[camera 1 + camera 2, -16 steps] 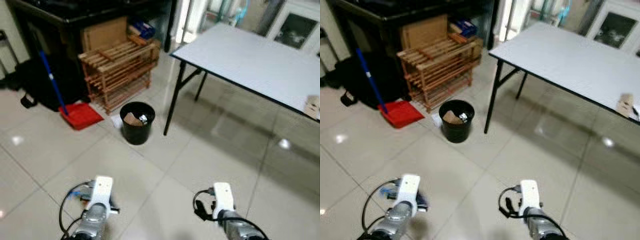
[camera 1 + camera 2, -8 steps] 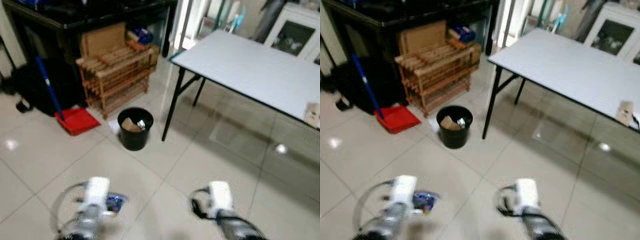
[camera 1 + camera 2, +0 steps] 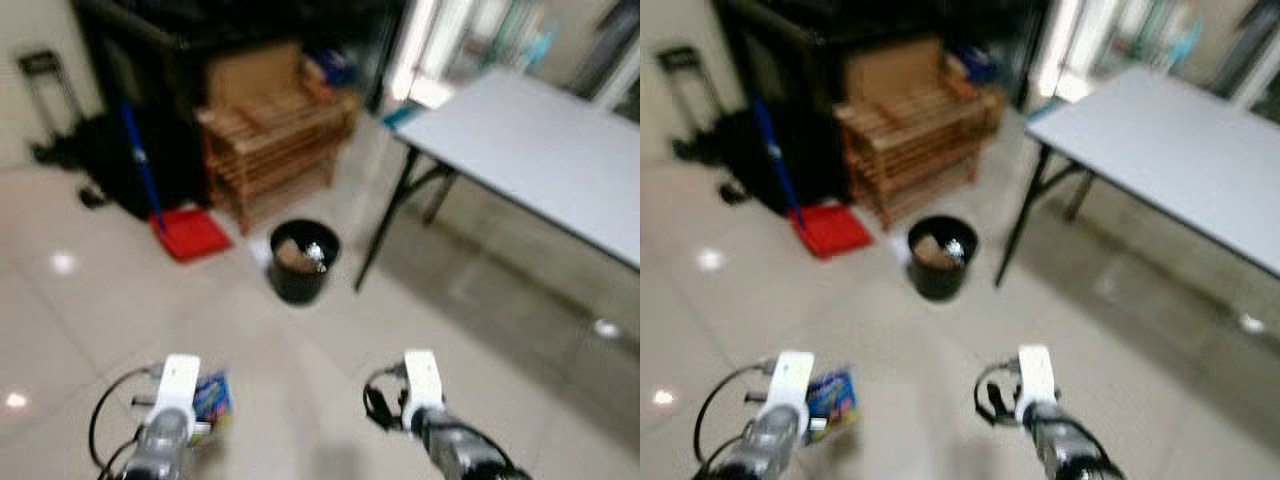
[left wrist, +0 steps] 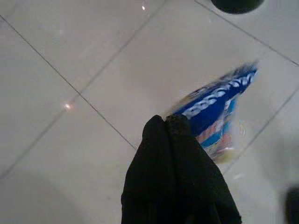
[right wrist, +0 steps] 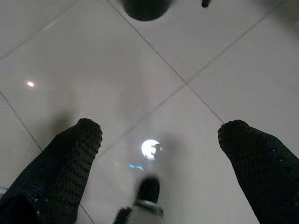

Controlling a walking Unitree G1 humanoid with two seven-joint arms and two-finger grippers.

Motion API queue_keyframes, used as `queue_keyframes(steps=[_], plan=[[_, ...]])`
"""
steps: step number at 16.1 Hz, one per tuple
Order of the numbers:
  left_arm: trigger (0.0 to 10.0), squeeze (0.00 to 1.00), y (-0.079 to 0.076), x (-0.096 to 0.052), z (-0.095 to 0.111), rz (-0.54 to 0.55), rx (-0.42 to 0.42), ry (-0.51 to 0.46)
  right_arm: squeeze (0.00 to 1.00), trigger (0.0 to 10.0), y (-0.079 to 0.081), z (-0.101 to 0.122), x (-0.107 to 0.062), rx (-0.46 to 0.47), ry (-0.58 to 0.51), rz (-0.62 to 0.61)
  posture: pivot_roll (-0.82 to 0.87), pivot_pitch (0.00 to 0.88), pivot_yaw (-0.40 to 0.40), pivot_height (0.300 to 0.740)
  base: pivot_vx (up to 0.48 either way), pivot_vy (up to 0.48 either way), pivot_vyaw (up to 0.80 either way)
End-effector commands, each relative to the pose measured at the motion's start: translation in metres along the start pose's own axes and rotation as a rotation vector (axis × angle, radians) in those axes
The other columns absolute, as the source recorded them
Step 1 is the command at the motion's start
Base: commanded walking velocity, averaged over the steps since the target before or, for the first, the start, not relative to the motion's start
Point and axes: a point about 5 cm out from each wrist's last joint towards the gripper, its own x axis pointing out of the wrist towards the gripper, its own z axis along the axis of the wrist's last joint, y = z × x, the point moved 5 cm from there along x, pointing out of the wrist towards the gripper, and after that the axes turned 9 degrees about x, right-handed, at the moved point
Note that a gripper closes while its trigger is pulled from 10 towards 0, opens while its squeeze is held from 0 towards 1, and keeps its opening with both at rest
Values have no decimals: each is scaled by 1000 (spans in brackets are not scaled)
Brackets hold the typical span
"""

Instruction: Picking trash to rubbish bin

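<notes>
A black round rubbish bin (image 3: 305,262) stands on the tiled floor ahead, with brown and shiny trash inside. My left gripper (image 4: 164,120) is shut on a blue snack wrapper (image 4: 219,109), which hangs beside my left wrist (image 3: 210,397) low in the eye views. My right gripper (image 5: 161,135) is open over bare tile, and its fingers (image 5: 74,154) have nothing between them. The bin's rim (image 5: 145,7) lies beyond the right gripper. Both eye views are blurred.
A grey folding table (image 3: 540,150) with black legs stands to the right of the bin. Behind the bin are a wooden slatted rack (image 3: 275,145), a red dustpan (image 3: 195,232) with a blue-handled broom (image 3: 140,160), and dark furniture.
The whole picture has shifted right and blurred, so the camera moved. The blue wrapper now shows more plainly beside my left wrist. The bin sits about as far off as before.
</notes>
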Motion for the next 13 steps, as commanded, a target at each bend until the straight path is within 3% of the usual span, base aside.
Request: queue_keyframes(steps=[1,13], plan=[[10000,0,-15,-1,4,-32,-9,-8,0,10000,-20,-8,-5,18,20,-50,-15,61,-132,740,289,0,0],[10000,0,-14,-1,4,-30,-10,-8,0,10000,-18,-7,-5,23,21,-40,-15,60,-133,740,288,0,0]])
